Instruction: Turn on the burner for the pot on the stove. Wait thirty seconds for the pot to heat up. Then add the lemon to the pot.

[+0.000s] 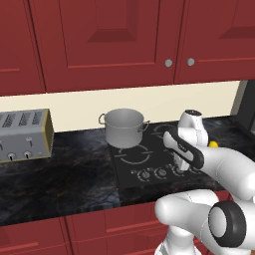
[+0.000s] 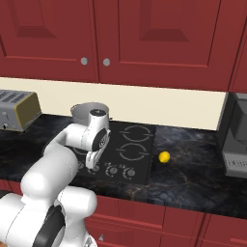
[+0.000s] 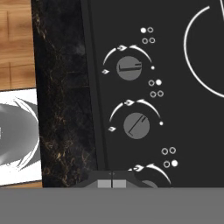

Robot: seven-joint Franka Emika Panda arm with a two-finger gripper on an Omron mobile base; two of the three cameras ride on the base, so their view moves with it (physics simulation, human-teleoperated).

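Gripper (image 3: 112,183) hangs low over the front knob row of the stove (image 1: 130,173), fingers pressed together with nothing between them; in the hand view the two dark tips meet in a single seam at the bottom edge. Just ahead of the tips in that view, two round grey knobs: the nearer knob (image 3: 136,126) has its pointer line tilted diagonally, the farther knob (image 3: 129,68) has its line lying level. A third knob sits partly hidden beside the fingertips. Small dot clusters beside each knob mark which burner it serves. In the left base view the hand (image 1: 182,158) points down over the right end of the knob row; the right base view shows the hand (image 2: 93,160) at the left end of that row from its side. Stockpot (image 1: 124,127), grey steel with loop handles, stands on the rear burner beyond the gripper and to its left, well apart from it. Lemon (image 2: 164,157) lies on the dark speckled counter (image 2: 193,173) just off the cooktop's right edge, to the gripper's right. Toaster (image 1: 24,135) stands far to the gripper's left on the same counter. Red cabinets (image 2: 159,38) above.
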